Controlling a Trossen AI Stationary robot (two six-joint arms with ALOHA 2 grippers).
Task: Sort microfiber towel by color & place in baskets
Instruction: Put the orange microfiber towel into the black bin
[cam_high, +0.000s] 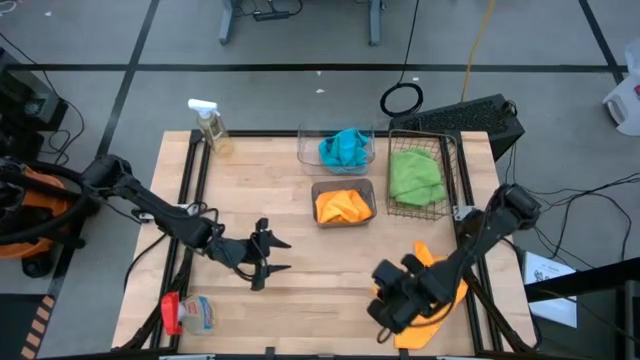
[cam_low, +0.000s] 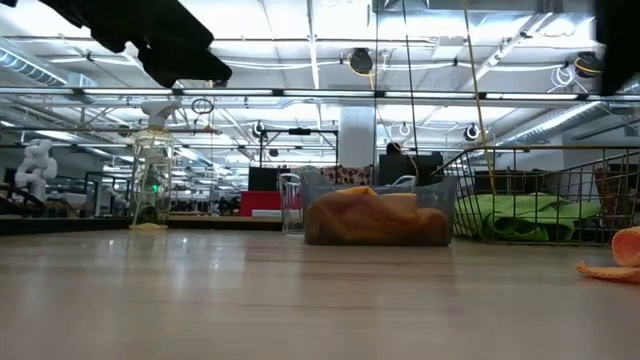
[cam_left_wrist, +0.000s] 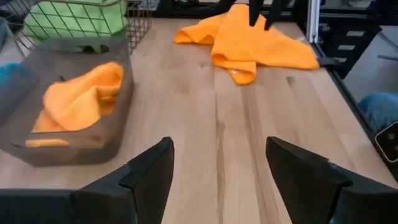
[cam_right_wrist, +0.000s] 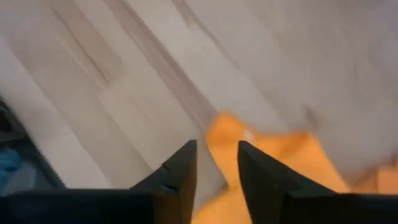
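Note:
A loose orange towel (cam_high: 440, 292) lies spread on the table near its right near corner; it also shows in the left wrist view (cam_left_wrist: 261, 43) and the low view (cam_low: 615, 258). My right gripper (cam_high: 385, 312) hangs above the towel's left end (cam_right_wrist: 273, 168), pointing steeply down, its fingers a narrow gap apart and touching nothing. My left gripper (cam_high: 275, 255) stands open over bare table left of centre (cam_left_wrist: 217, 168). Another orange towel (cam_high: 343, 206) lies in the grey tub (cam_high: 317, 190), a blue one (cam_high: 343, 148) in the clear tub (cam_high: 305, 150), and a green one (cam_high: 415, 175) in the wire basket (cam_high: 450, 150).
A spray bottle (cam_high: 210, 125) stands at the far left corner. A clear spray bottle with a red head lies near the left near corner. Bare wood lies between the two grippers and in front of the tubs.

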